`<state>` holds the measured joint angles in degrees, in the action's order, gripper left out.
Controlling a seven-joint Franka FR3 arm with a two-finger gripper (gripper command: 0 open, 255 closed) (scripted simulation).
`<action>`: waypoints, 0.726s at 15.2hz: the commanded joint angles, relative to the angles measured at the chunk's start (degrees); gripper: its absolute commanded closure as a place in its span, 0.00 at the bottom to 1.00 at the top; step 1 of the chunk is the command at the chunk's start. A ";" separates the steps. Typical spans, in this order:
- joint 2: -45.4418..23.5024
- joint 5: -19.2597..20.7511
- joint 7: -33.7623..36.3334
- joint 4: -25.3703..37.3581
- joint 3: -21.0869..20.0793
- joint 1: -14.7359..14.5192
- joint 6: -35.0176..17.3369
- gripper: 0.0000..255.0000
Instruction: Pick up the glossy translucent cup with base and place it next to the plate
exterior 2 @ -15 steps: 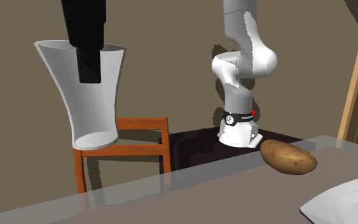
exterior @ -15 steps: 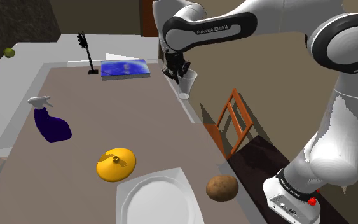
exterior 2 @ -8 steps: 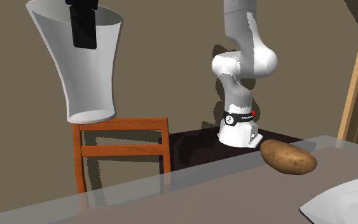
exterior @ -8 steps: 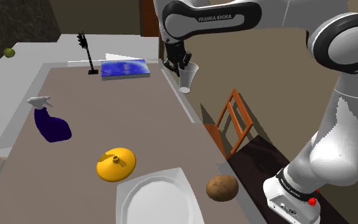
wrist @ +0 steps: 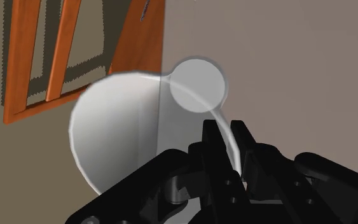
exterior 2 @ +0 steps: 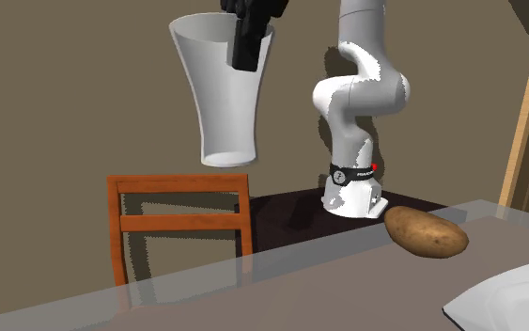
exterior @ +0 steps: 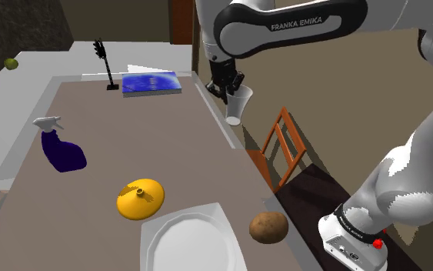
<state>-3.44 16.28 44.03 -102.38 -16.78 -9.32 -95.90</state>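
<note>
A tall pale grey, glossy cup (exterior: 236, 107) that flares towards its rim hangs in the air above the table's right edge, over the orange chair (exterior: 282, 146). My black gripper (exterior: 231, 85) is shut on its rim, one finger inside and one outside. The second exterior view has the cup (exterior 2: 223, 103) hanging upright below the gripper (exterior 2: 250, 39), well above the chair back (exterior 2: 179, 193). In the wrist view the cup (wrist: 120, 130) hangs from the gripper (wrist: 229, 137) and its round base faces away. The white plate (exterior: 188, 242) lies at the near end of the table.
On the brown table (exterior: 168, 146) lie a yellow disc (exterior: 140, 198), a potato (exterior: 268, 227) beside the plate, a dark purple spray bottle (exterior: 61, 150), a blue flat thing (exterior: 151, 82) and a black stand (exterior: 104, 63). The arm's base (exterior 2: 351, 193) stands to the right of the chair.
The gripper has carried the cup upward and then towards the shoulder view's right, from above the table edge to over the chair. The grip has not changed.
</note>
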 commanded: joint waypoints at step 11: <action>16.87 -7.03 6.22 -18.33 -3.94 -4.35 -0.84 1.00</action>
<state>13.00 9.44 50.03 -119.91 -20.64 -13.54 -96.38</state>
